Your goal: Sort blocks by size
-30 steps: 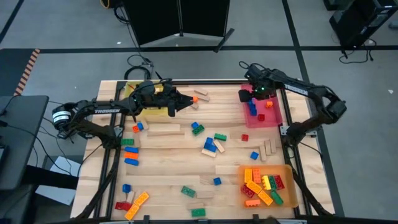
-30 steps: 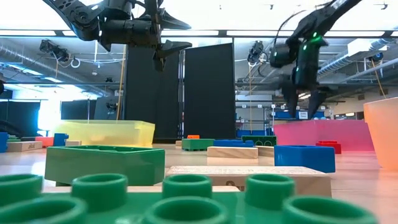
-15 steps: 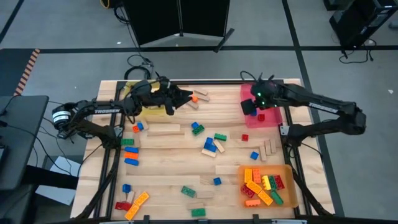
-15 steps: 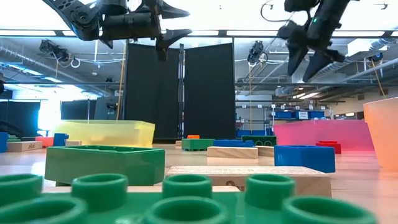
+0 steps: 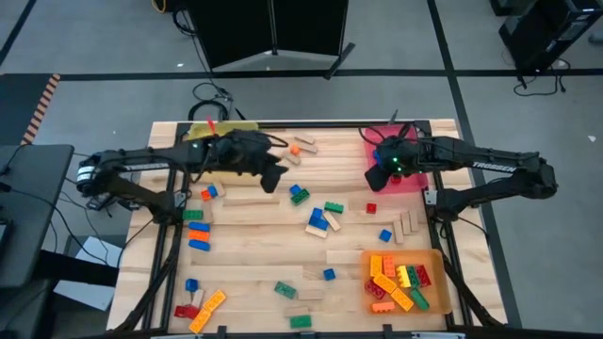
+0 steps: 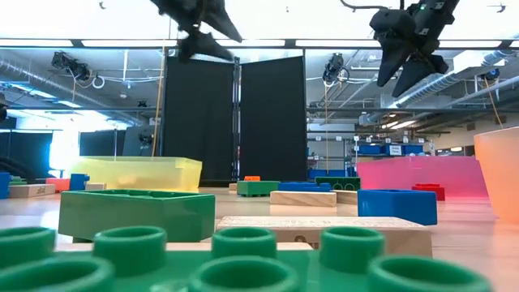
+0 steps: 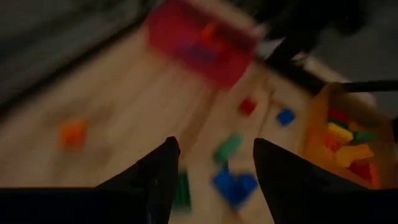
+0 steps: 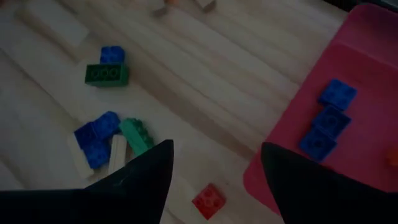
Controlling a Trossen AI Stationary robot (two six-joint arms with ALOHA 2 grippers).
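Studded bricks and tan wooden blocks lie scattered flat on the wooden table: an orange brick, a green and blue pair, a blue cluster, a small red brick. My left gripper hangs open high over the far left part, nothing between its fingers. My right gripper hangs open high beside the red tray's left edge, also with nothing in it. In the low view both grippers, left and right, are well above the blocks.
A red tray at the far right holds blue bricks. An orange tray at the near right holds several bricks. A yellow tray at the far left lies partly under my left arm. Long wooden blocks lie mid-left.
My left gripper has kept about the same height, drawn back from the orange brick toward the table's near edge, and tipped. My right gripper has risen and swung from over the red tray's far part toward the near edge, to the tray's left rim.
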